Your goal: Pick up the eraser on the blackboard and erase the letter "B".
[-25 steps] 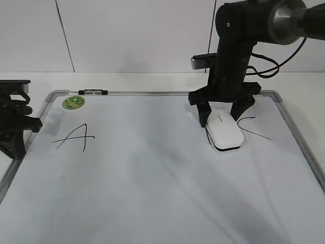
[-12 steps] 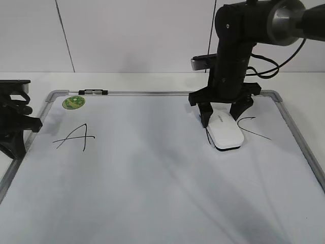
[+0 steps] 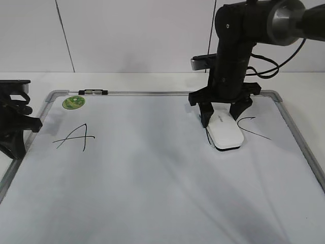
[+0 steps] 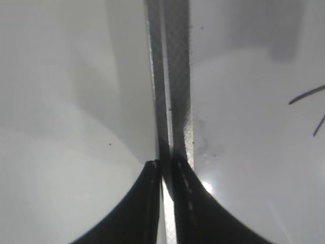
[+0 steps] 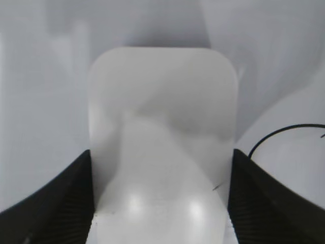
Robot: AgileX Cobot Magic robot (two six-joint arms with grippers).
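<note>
The white eraser (image 3: 224, 132) lies flat on the whiteboard (image 3: 152, 178), at about 2 o'clock from the board's middle. It is gripped at its far end by the right gripper (image 3: 222, 113), with one black finger (image 5: 56, 203) pressed to each long side. A small grey mark on its top is too tiny to be read. A black "C" (image 3: 252, 127) is drawn just at its 3 o'clock. A black "A" (image 3: 76, 136) is seen far off at 9 o'clock, with a round green sticker (image 3: 73, 101) above it. The left gripper (image 4: 165, 195) is pinched closed over the board's silver frame (image 4: 170, 76).
</note>
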